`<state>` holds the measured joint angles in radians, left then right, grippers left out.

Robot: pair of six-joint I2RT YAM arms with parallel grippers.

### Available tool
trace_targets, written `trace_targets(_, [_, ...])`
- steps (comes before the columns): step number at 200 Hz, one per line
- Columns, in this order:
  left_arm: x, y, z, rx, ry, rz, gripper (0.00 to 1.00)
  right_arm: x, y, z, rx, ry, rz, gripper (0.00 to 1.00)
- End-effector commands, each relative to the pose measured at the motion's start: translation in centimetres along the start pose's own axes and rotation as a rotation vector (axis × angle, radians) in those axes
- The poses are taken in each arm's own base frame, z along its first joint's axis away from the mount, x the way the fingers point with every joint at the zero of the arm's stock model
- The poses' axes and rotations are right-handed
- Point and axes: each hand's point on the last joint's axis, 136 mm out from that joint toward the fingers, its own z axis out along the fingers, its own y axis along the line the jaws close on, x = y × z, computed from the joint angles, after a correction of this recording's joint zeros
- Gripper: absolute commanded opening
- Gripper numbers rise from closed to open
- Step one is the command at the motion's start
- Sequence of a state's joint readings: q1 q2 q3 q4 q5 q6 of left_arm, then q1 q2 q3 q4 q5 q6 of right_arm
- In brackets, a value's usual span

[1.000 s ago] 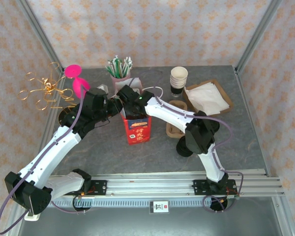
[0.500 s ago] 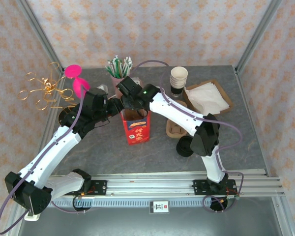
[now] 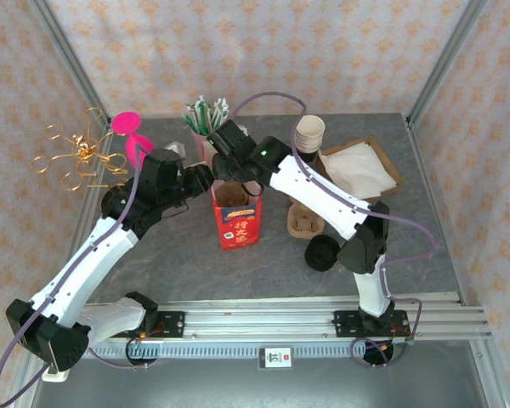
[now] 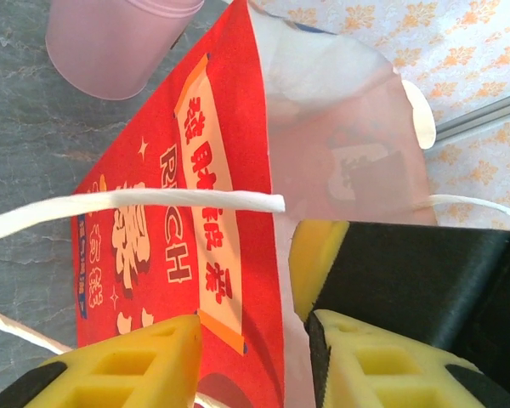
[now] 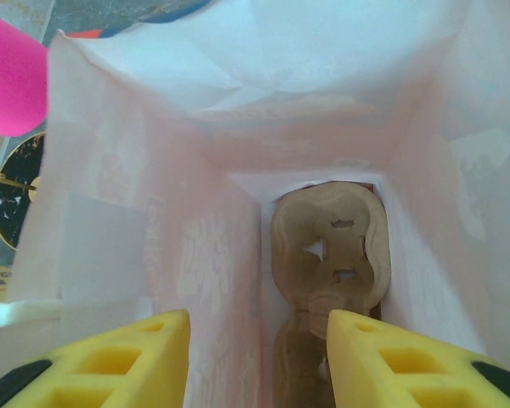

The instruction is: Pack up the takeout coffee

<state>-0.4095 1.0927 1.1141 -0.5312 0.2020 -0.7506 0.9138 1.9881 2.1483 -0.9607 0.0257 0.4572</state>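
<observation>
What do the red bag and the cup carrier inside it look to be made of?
Red bag: thin paper, printed red outside and plain white inside. Light glows through its creased walls. The white handle looks like twisted paper cord. Cup carrier: probably moulded pulp, possibly cardboard. It is matte tan with soft, rounded edges around its cut-outs.

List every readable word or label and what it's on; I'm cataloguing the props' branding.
"RICH": white letters on the red paper bag, left wrist view.
Chinese characters on its yellow banner: I cannot read them reliably.
Print on the bag's front in the top view: too small to read.
Print on the white sticker on the front rail: too small to read.
</observation>
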Motion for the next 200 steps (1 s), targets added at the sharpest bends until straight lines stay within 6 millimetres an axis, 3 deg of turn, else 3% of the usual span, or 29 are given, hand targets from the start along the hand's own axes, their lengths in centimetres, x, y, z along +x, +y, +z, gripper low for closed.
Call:
trace_targets(1, [-1.0,-0.5,-1.2,0.015,-0.026,-0.001,0.42,-1.8,1.4,-4.3,-0.081,-0.055,0.021,0.42])
trace_targets(58, [-2.6,-2.1,-3.7,0.055,-0.077,0.017,0.51,-3.8,0.5,-8.8,-0.098,-0.133,0.051,0.4])
trace_targets(98, [-3.4,-3.2,-4.6,0.083,-0.099,0.047,0.55,-4.6,-3.4,-12.5,-0.042,-0.182,0.116,0.42])
trace_targets(121, [-2.9,-4.6,-4.6,0.12,-0.086,0.074,0.55,-4.2,-7.5,-14.4,0.047,-0.203,0.18,0.46])
trace_targets(146, [-1.6,-7.1,-4.3,0.166,-0.063,0.133,0.55,-2.9,-13.2,-16.2,0.169,-0.21,0.277,0.49])
trace_targets(177, [0.2,-10.1,-4.1,0.235,-0.033,0.204,0.54,-0.3,-21.4,-18.5,0.365,-0.221,0.416,0.54])
trace_targets(200, [1.3,-10.8,-3.5,0.25,-0.011,0.246,0.54,2.7,-27.4,-19.1,0.493,-0.2,0.518,0.56])
